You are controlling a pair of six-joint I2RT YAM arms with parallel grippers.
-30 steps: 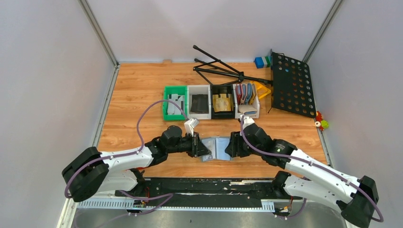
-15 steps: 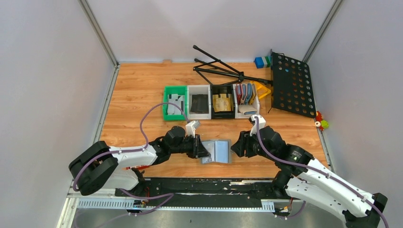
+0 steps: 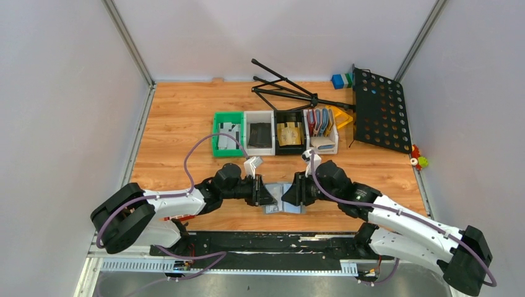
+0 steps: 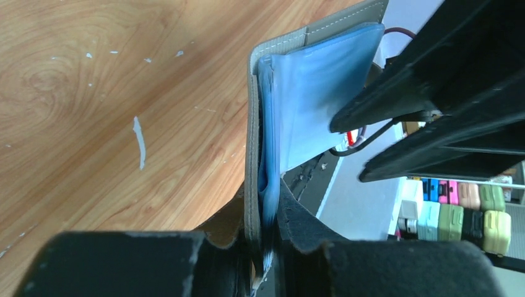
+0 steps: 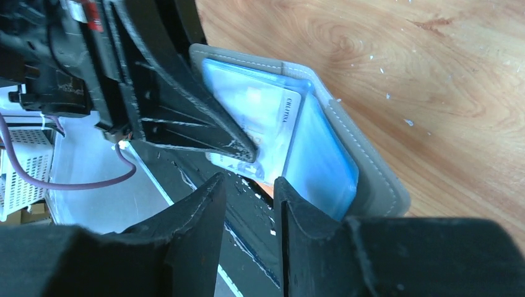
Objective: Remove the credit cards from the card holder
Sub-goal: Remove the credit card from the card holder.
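- The left pincer [image 4: 263, 253] is clamped shut on one edge of the flat grey-blue fabric card holder [image 4: 309, 86] with pale translucent pockets. The bite looks deep. A sideways tug on a card could, I judge, drag the card holder out of the jaws or swing it round.
- The card holder sits in the lower middle of the overhead view, between the two pincers, partly opened above the wooden counter [image 3: 179, 124]. If its flaps fold closer together, the pocket mouth may pinch whatever is inside.
- A thin whitish plastic credit card [image 5: 266, 120] lies in the pale pocket, its lower edge poking out at the middle of the right wrist view. I cannot make out any other cards. Should the jaws catch the pocket film along with the card, it will likely refuse to slide.
- The right pincer [image 5: 247, 192] stands partly open with nothing visible between its jaws, its tips just short of that card edge. A dark finger of the left pincer lies just beside the card, so a slightly misjudged approach could knock the two pincers together.
- The left arm [image 3: 167, 204] reaches from the lower left of the overhead view, low and nearly level, with its pincer pointing right.
- The right arm [image 3: 396, 213] stretches from the lower right toward the centre, its pincer pointing left, nose to nose with the other.
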